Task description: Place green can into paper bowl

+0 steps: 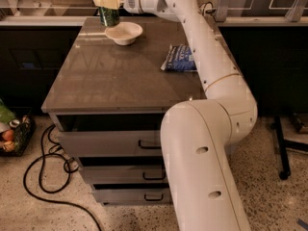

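The gripper point(109, 0) is hanging over the far back left corner of the cabinet top point(115, 81). It is squeezing the green can point(109, 16) tight, up near the can's top. I think it is grabbing up high so the bottom of the can is free to go down into the paper bowl point(124, 32). It is holding the can straight up, so the can will be standing when it is let go.

The long white arm point(192, 28) is reaching all the way across, because the bowl is sitting at the far end. The can is just beside the bowl, at the bowl's back left edge. It is not inside the bowl yet. The can's bottom is floating a little above the cabinet top.

A blue snack bag point(180, 58) is lying well apart on the right, so it is not getting in the way.

The can is small and round. A green label with darker marks is wrapping around it. A bit of its silver top is peeking out above the claw.
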Action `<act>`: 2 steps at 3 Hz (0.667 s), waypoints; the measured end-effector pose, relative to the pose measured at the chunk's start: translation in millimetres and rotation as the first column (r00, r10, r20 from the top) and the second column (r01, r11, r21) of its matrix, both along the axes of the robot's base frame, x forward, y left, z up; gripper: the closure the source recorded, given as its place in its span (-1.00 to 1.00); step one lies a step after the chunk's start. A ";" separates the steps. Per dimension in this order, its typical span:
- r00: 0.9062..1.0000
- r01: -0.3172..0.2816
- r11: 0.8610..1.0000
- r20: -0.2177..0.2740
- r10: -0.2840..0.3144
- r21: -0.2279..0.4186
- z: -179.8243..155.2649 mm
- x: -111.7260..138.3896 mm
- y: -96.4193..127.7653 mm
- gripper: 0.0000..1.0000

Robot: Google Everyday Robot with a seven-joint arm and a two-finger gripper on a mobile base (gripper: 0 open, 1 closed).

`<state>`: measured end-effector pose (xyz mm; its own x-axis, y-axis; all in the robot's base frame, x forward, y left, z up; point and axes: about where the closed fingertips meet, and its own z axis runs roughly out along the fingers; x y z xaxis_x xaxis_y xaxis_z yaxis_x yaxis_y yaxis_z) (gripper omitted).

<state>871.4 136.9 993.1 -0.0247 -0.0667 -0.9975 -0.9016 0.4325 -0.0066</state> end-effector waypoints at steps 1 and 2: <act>0.994 0.106 0.994 -0.011 -0.105 0.021 -3.7 25.2 -16.7 1.00; 0.994 0.106 0.994 -0.011 -0.105 0.021 -3.8 25.2 -16.6 1.00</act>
